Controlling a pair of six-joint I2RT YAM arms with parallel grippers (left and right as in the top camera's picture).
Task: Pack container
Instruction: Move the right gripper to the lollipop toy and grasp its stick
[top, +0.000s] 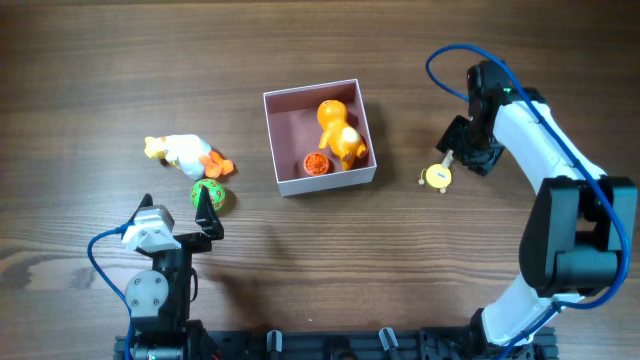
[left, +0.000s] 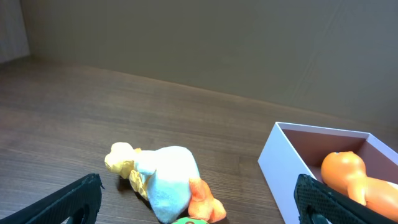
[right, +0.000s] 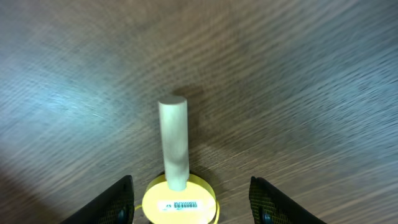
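Right of the container (top: 330, 181), the right hand (right: 197, 200) straddles the yellow disc (right: 180, 204), half-open, gripping nothing.

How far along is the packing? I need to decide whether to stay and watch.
Done: an orange figure and a small orange ball lie inside the container. In hand: the right gripper hangs open around the yellow peg toy, not yet gripping it. Left: that toy, plus the white duck and the green ball, both on the table by the open left gripper.
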